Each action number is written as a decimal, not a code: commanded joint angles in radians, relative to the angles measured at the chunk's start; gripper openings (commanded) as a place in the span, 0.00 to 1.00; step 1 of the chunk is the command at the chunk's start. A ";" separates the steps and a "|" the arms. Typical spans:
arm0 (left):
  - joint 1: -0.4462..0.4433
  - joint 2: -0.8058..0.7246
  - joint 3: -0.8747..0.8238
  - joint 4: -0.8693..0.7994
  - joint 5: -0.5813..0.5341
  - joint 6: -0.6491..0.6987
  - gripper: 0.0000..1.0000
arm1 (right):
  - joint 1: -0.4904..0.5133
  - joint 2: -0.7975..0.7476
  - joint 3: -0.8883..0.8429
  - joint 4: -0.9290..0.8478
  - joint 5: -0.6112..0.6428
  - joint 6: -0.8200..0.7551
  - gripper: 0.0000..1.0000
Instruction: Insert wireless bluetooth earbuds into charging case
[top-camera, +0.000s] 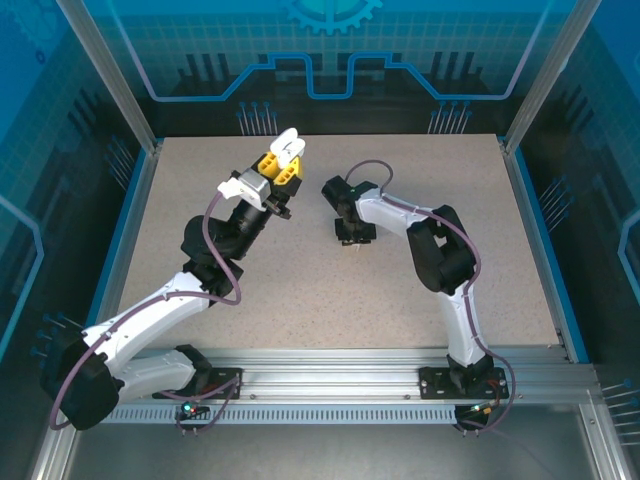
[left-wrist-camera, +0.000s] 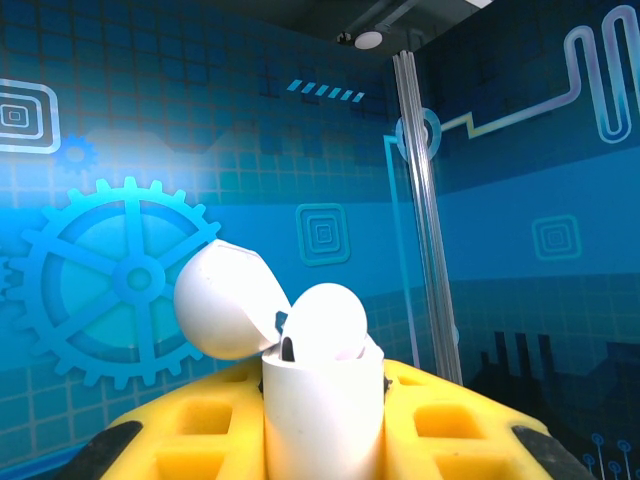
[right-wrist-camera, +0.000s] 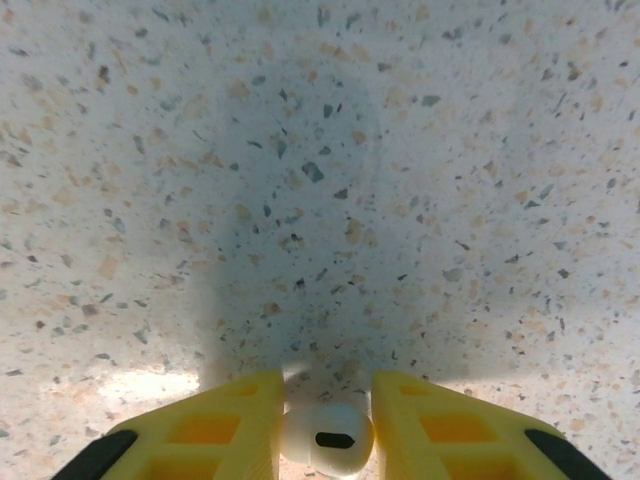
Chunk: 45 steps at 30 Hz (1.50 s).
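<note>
Earbud (right-wrist-camera: 325, 436) is pinched between the narrowed right fingers (right-wrist-camera: 235, 425) above the counter (right-wrist-camera: 320, 150); the open case (left-wrist-camera: 320, 410), clamped in the left fingers (left-wrist-camera: 200, 420), should be met slowly, stem aligned to a socket.

Bright, even overhead light washed the table (top-camera: 330, 290), and the arms threw only faint, soft shadows. In the left wrist view the charging case (left-wrist-camera: 322, 400) glared white, its detail blown out. In the right wrist view a broad blurry shadow lay at centre, a bright patch showed at 8 o'clock, and the earbud (right-wrist-camera: 325, 437) looked soft.
</note>
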 joint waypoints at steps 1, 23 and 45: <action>-0.005 -0.011 0.001 0.025 -0.012 0.008 0.00 | 0.010 0.017 -0.023 -0.009 -0.018 0.006 0.33; -0.005 -0.010 0.000 0.024 -0.012 0.008 0.00 | 0.019 -0.021 -0.082 -0.001 -0.015 0.037 0.35; -0.005 -0.006 0.000 0.026 -0.012 0.006 0.00 | 0.028 -0.041 -0.102 0.001 -0.014 0.045 0.35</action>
